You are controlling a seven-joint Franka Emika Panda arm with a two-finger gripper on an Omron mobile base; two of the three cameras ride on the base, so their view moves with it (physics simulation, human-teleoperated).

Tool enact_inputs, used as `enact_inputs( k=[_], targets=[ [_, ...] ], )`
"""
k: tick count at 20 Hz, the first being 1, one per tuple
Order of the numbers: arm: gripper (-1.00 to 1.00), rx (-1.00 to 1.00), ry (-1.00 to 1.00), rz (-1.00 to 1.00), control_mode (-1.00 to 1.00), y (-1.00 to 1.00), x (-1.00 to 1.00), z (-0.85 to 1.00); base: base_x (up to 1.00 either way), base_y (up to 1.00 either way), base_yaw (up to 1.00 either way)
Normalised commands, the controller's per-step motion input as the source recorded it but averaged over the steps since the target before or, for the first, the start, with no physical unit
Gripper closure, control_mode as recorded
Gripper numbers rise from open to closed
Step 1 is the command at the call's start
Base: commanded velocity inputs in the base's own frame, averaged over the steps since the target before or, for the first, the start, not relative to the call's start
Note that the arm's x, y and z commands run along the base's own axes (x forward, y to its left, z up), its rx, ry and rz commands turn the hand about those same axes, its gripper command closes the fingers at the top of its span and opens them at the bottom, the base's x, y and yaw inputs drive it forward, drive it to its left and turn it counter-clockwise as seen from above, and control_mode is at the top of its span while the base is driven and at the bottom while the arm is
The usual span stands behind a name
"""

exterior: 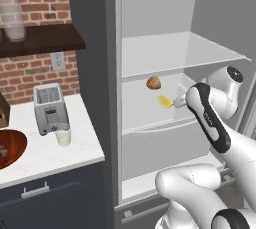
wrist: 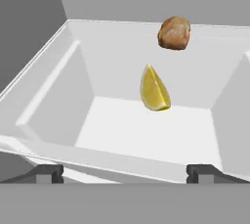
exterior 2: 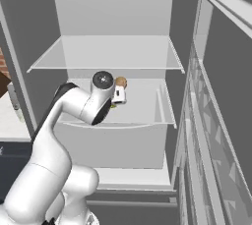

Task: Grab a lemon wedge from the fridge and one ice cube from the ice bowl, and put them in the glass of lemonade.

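Yellow lemon wedge (wrist: 155, 90) ahead of wide-spread fingers (wrist: 49, 173), unlike right-base arm-blocked view.

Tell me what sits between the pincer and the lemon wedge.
Nothing: in the hand view, bare white shelf floor separates the open pincer from the lemon wedge. The brown lump lies beyond the wedge.

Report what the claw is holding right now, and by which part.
Nothing is held. The claw is open in front of the fridge shelf, and the lemon wedge sits ahead of its fingertips, untouched, near a brown lump.
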Motion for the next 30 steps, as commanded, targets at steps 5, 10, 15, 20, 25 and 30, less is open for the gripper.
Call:
enact_inputs(
  k=[5, 10, 15, 20, 25, 30],
  targets=[
    [-1.00, 0.00, 0.00, 0.11, -1.00, 0.00, 0.20, -0.09, 0.00, 0.00, 0.00],
    [-1.00, 0.00, -0.01, 0.02, -1.00, 0.00, 0.11, -0.23, 0.00, 0.00, 0.00],
    [-1.00, 0.00, 0.00, 0.00, -1.00, 0.00, 0.15, -0.13, 0.00, 0.00, 0.00],
    [-1.00, 0.00, 0.00, 0.00, -1.00, 0.03, 0.33, -0.08, 0.00, 0.00, 0.00],
    [-1.00, 0.00, 0.00, 0.00, -1.00, 0.04, 0.41, -0.12, 0.00, 0.00, 0.00],
    [-1.00, 0.00, 0.00, 0.00, -1.00, 0.00, 0.40, -0.16, 0.00, 0.00, 0.00]
  ],
)
